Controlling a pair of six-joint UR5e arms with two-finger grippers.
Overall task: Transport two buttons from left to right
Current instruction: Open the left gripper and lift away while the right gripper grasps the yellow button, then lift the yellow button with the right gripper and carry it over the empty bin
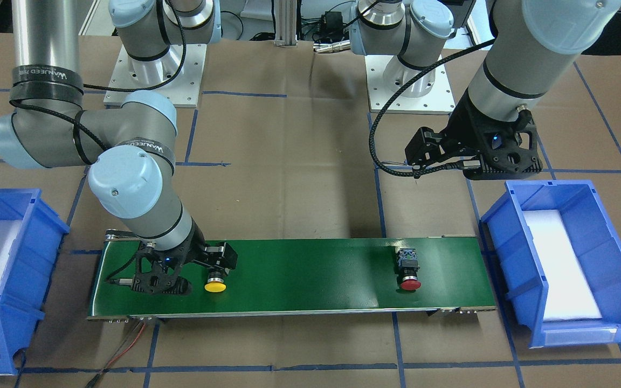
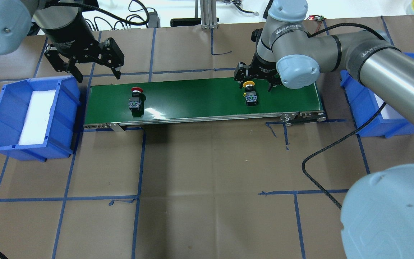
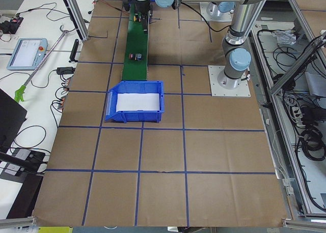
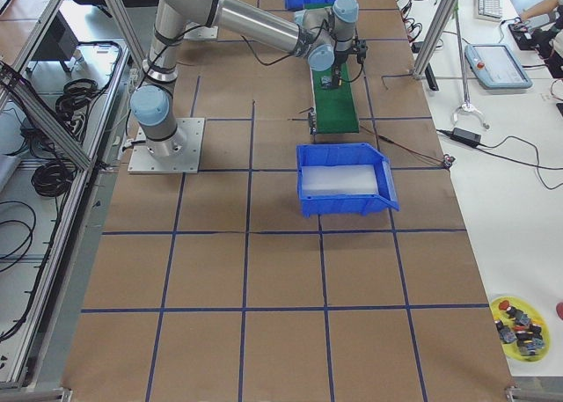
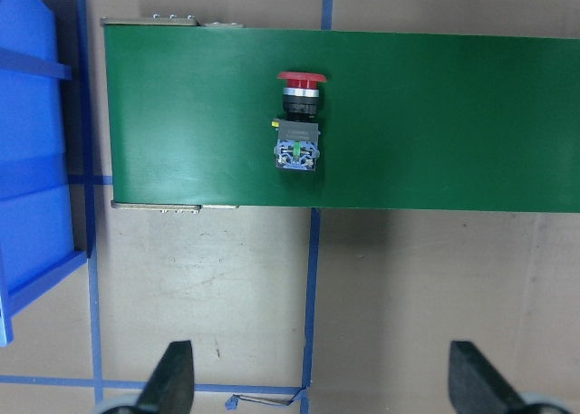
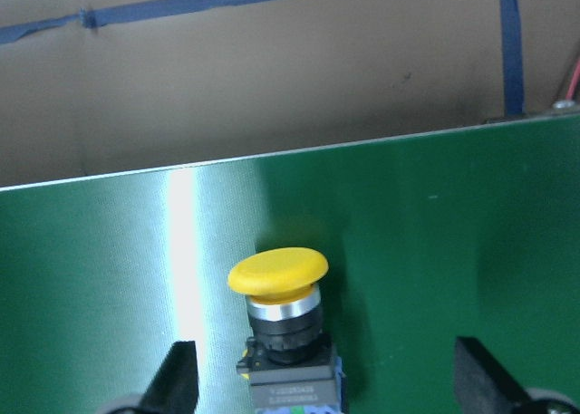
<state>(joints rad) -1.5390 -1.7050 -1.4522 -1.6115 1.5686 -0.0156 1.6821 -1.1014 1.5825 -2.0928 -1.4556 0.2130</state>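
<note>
The red button [image 2: 136, 98] lies on its side near the left end of the green belt [image 2: 199, 99]. The yellow button [image 2: 249, 94] lies on its side near the belt's right end. My left gripper [image 2: 98, 76] is open and empty, high over the table near the belt's left end. In the left wrist view its fingertips [image 5: 177, 378] stand wide apart, well short of the red button [image 5: 297, 124]. My right gripper [image 2: 253, 80] is open and low over the belt. In the right wrist view the yellow button [image 6: 277, 278] sits between its fingertips [image 6: 179, 378], untouched.
A blue bin [image 2: 67, 118] with a white liner stands off the belt's left end. Another blue bin [image 2: 367, 108] stands off its right end, partly hidden by my right arm. Brown paper with blue tape lines covers the table. A black cable [image 2: 322, 154] hangs below the right arm.
</note>
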